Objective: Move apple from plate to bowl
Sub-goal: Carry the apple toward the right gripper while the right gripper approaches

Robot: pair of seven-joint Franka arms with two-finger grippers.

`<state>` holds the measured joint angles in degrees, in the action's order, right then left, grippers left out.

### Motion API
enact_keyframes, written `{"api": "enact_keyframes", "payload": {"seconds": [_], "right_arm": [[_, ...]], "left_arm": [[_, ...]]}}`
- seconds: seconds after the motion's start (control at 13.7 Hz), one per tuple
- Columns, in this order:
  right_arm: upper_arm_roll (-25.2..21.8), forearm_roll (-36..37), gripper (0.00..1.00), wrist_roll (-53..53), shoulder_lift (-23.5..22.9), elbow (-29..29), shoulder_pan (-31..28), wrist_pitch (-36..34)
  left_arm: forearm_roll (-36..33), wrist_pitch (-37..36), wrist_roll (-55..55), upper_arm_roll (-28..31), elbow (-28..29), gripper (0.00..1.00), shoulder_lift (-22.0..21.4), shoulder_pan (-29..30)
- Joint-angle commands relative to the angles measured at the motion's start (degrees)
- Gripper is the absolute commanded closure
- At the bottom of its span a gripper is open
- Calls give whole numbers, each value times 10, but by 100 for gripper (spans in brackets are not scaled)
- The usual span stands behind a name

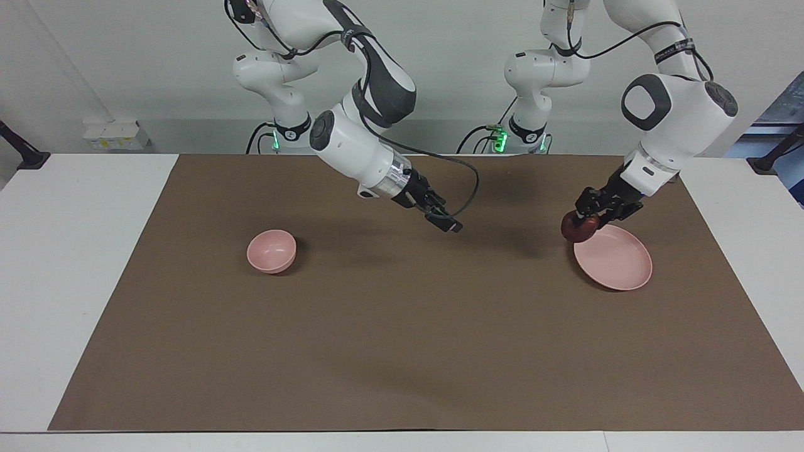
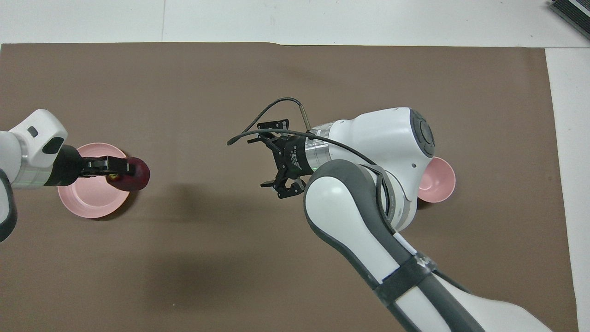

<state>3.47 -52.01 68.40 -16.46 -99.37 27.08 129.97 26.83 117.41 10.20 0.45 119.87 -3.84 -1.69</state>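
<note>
My left gripper (image 1: 587, 218) is shut on the dark red apple (image 1: 576, 230) and holds it well above the rim of the pale pink plate (image 1: 619, 263), on the side toward the middle of the table. In the overhead view the apple (image 2: 137, 174) in the left gripper (image 2: 120, 168) hangs over the plate's (image 2: 87, 205) edge. The small pink bowl (image 1: 271, 250) stands toward the right arm's end of the table and is partly hidden under the right arm in the overhead view (image 2: 440, 184). My right gripper (image 1: 443, 220) is open and empty over the middle of the mat (image 2: 269, 157).
A brown mat (image 1: 402, 351) covers most of the white table (image 1: 63, 251). The right arm's cable (image 2: 258, 124) loops out beside its gripper.
</note>
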Motion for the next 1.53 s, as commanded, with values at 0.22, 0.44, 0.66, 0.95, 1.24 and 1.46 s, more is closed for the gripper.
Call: {"api": "enact_keyframes", "payload": {"seconds": [0.22,0.44,0.66,0.95,1.24,1.46], "right_arm": [[3,-44,0,5,-23,24,17,36],[3,-57,0,9,-50,44,37,80],[3,-57,0,20,-57,59,42,84],[3,-47,0,47,-57,60,62,109],[3,-48,0,42,-54,59,65,101],[3,-40,69,34,-54,59,68,100]], "left_arm": [[192,-9,2,6,10,100,-23,-38],[244,4,3,6,26,100,-40,-76],[264,30,-3,4,34,100,-51,-104],[264,73,-32,4,34,100,-50,-138],[263,114,-55,4,34,100,-45,-160],[263,113,-64,2,33,100,-45,-160]]}}
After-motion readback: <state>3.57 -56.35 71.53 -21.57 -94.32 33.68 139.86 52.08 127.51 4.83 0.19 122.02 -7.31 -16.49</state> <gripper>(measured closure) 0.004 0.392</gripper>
